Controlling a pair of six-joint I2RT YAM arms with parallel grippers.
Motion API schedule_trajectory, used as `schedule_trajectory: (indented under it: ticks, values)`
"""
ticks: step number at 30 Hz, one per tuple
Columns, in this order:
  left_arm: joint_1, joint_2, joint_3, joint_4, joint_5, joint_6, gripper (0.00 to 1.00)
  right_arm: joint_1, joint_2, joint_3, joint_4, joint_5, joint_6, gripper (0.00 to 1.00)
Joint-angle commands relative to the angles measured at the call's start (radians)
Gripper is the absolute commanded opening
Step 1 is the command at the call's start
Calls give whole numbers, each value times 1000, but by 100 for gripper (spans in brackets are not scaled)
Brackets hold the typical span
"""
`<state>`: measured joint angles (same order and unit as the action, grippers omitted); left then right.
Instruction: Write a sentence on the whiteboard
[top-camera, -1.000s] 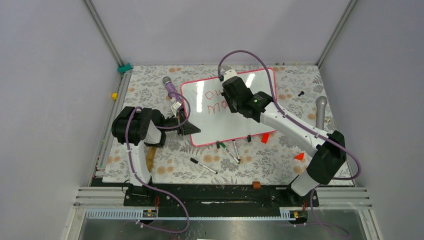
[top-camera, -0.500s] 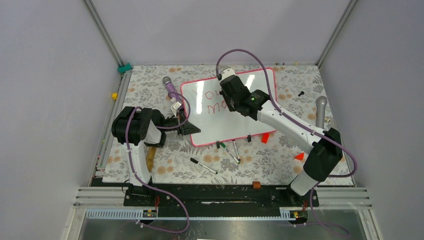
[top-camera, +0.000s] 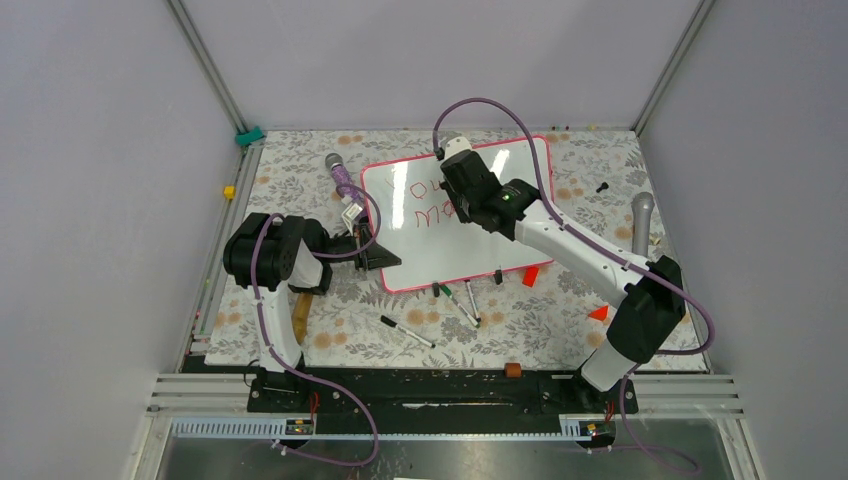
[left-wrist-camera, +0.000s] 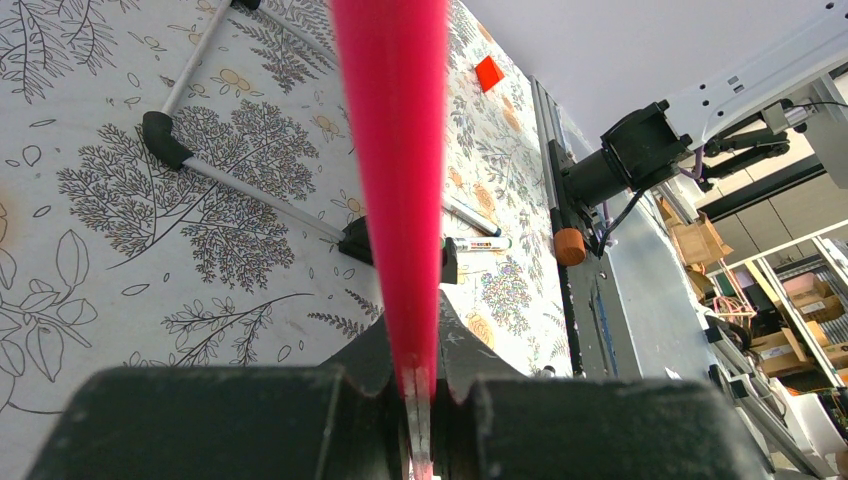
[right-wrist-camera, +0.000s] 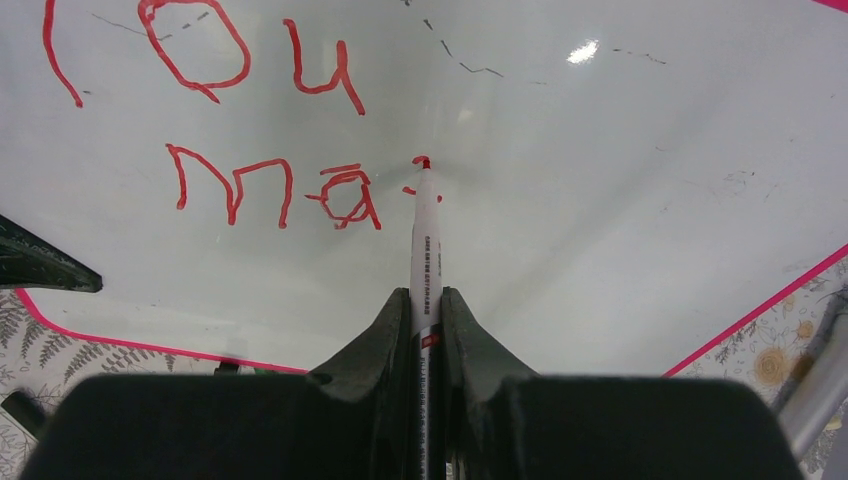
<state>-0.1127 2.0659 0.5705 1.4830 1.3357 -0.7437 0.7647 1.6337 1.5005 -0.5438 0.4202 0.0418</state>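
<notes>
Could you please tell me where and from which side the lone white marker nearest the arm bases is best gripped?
Probably mid-barrel, from above, jaws across its length: the thin white black-capped marker lies flat and diagonal on the floral tablecloth, clear of the other pens.

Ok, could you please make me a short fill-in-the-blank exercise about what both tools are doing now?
1. The right tool is shut on a ____ with its tip on the writing surface.
2. The unfinished sentence is written in ____ ink.
3. The left tool clamps the pink-red frame of the ____.
Missing words: marker; red; whiteboard.
</notes>
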Motion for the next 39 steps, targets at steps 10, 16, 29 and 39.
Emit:
schedule_trajectory:
  ticks: [10,16,29,39]
  values:
    - [-17,44,6,-14,26,61,0,-13,-2,-13,-68,-53,2,0]
    - [-17,43,5,-14,30,61,0,-14,-11,-36,-82,-60,6,0]
    - [-17,43,8,-15,31,61,0,-14,-13,-48,-102,-62,0,0]
    - [-18,43,8,-14,33,61,0,-14,-25,-50,-108,-27,-1,0]
